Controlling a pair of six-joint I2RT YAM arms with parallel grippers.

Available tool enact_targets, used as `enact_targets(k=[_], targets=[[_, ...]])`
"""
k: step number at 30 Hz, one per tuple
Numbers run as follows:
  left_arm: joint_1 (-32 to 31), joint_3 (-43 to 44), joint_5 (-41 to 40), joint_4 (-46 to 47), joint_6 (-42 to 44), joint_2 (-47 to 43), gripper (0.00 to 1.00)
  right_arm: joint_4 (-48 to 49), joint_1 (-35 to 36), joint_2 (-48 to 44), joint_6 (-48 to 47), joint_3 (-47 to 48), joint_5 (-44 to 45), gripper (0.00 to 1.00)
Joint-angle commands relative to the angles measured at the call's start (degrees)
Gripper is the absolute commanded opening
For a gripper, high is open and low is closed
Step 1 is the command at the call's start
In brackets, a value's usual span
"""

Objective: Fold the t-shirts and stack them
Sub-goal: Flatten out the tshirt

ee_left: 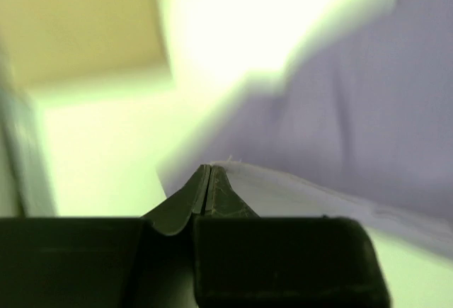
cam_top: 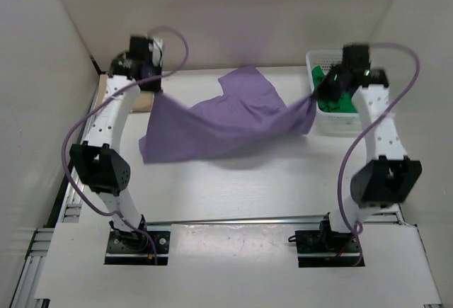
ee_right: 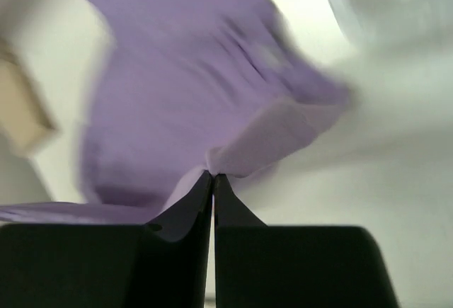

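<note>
A light purple t-shirt point(cam_top: 226, 120) hangs stretched between both grippers, sagging over the middle of the white table. My left gripper point(cam_top: 157, 94) is shut on its left corner, and the left wrist view shows the fingertips pinched on the hem point(ee_left: 207, 170). My right gripper point(cam_top: 315, 101) is shut on the right corner, with the cloth bunched at its tips point(ee_right: 213, 175). A tan t-shirt point(cam_top: 144, 101) lies folded under the left arm at the back left, mostly hidden. A bright green t-shirt point(cam_top: 331, 101) sits in the basket, partly behind the right wrist.
A white lattice basket point(cam_top: 322, 56) stands at the back right by the right gripper. White walls close in the table on the left, back and right. A metal rail point(cam_top: 233, 219) runs across in front of the arm bases.
</note>
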Motion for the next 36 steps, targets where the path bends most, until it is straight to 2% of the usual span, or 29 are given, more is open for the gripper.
enact_targets(k=[1, 2, 4, 5, 6, 8, 9, 11, 13, 15, 16, 17, 19, 20, 23, 24, 27, 29, 32, 36], targets=[[1.41, 22.16, -10.92, 6.68, -0.01, 2.08, 0.10, -5.29, -3.68, 8.70, -2.13, 38.49, -4.82, 0.00], [1.41, 29.79, -12.15, 12.27, -0.01, 2.10, 0.10, -5.30, -4.56, 10.05, -0.91, 44.66, -5.79, 0.00], [1.41, 31.19, -13.13, 19.06, -0.01, -0.86, 0.10, -0.58, -7.63, 8.94, 3.83, 49.02, -7.98, 0.00], [1.41, 31.19, -13.13, 22.83, -0.01, -1.84, 0.10, 3.02, -8.43, 6.92, 5.24, 43.20, -10.61, 0.00], [1.41, 31.19, -12.26, 22.87, -0.01, -2.55, 0.10, 10.01, -9.05, 1.68, 7.87, 38.53, -10.64, 0.00], [0.89, 29.00, -12.25, 22.87, -0.01, -3.78, 0.10, 15.94, -9.05, -3.01, 8.60, 26.34, -10.64, 0.00], [0.88, 27.25, -11.64, 22.87, -0.01, -5.61, 0.10, 15.97, -9.05, -6.34, 8.60, 23.57, -11.33, 0.00], [0.88, 19.79, -11.64, 22.87, -0.01, -8.08, 0.10, 15.97, -9.05, -11.00, 7.28, 18.21, -12.03, 0.00], [0.88, 13.82, -11.03, 22.87, -0.01, -12.37, 0.10, 15.97, -9.05, -15.40, 6.49, 6.53, -12.83, 0.00], [0.88, 3.36, -9.80, 22.87, -0.01, -15.72, 0.10, 15.97, -9.05, -22.96, 5.88, -2.69, -12.31, 0.00], [0.88, -0.33, -8.40, 22.87, -0.01, -19.22, 0.10, 15.97, -9.05, -25.60, 5.87, -12.22, -11.61, 0.00], [0.88, -8.02, -7.86, 22.87, -0.01, -20.91, 0.10, 15.97, -8.53, -30.76, 5.87, -17.02, -11.60, 0.00], [0.88, -16.06, -6.81, 22.87, -0.01, -25.73, 0.10, 15.10, -8.53, -35.88, 5.87, -26.25, -11.60, 0.00], [0.88, -23.75, -6.80, 22.87, -0.01, -27.15, 0.10, 14.31, -8.53, -40.52, 6.57, -34.73, -11.60, 0.00], [0.36, -34.52, -7.33, 22.87, -0.01, -32.76, 0.10, 10.45, -7.21, -48.78, 7.36, -46.21, -12.13, 0.00], [0.36, -40.91, -7.33, 22.87, -0.01, -34.10, 0.10, 9.22, -7.21, -50.74, 7.37, -52.68, -12.13, 0.00], [0.36, -51.38, -8.91, 22.87, -0.01, -38.49, 0.10, 5.09, -6.68, -58.04, 7.98, -60.64, -12.13, 0.00], [0.97, -55.28, -8.91, 22.35, -0.01, -40.34, 0.10, 3.06, -6.68, -61.02, 7.98, -65.48, -11.52, 0.00], [2.11, -61.35, -8.91, 21.29, -0.01, -42.89, 0.10, 3.05, -6.68, -61.04, 8.51, -69.26, -12.12, 0.00], [2.82, -64.96, -7.69, 19.36, -0.01, -45.09, 0.10, 3.67, -6.68, -58.24, 8.51, -67.62, -10.03, 0.00]])
